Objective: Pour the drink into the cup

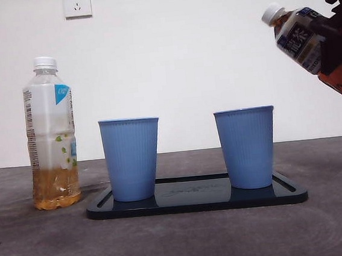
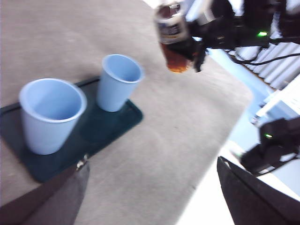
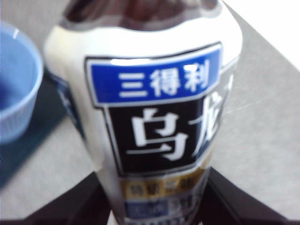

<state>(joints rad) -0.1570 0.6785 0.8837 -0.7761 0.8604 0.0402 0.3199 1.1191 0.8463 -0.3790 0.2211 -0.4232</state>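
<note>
Two empty blue cups stand on a dark tray [image 1: 196, 204], one on its left [image 1: 131, 159] and one on its right [image 1: 247, 148]. My right gripper [image 1: 339, 39] is shut on a brown tea bottle [image 1: 301, 37] with a blue, black and white label. It holds the bottle tilted in the air, above and to the right of the right cup, its white cap [image 1: 272, 13] on and pointing up-left. The right wrist view is filled by the bottle [image 3: 159, 122], with one cup [image 3: 16, 89] beside it. My left gripper [image 2: 150, 197] is open and empty, back from the cups [image 2: 49, 115].
A second bottle [image 1: 51, 133] with a white label and a little yellow tea stands on the table left of the tray. A wall socket [image 1: 77, 4] is on the white wall behind. The left wrist view shows the table's edge [image 2: 234, 117] beyond the tray [image 2: 108, 126].
</note>
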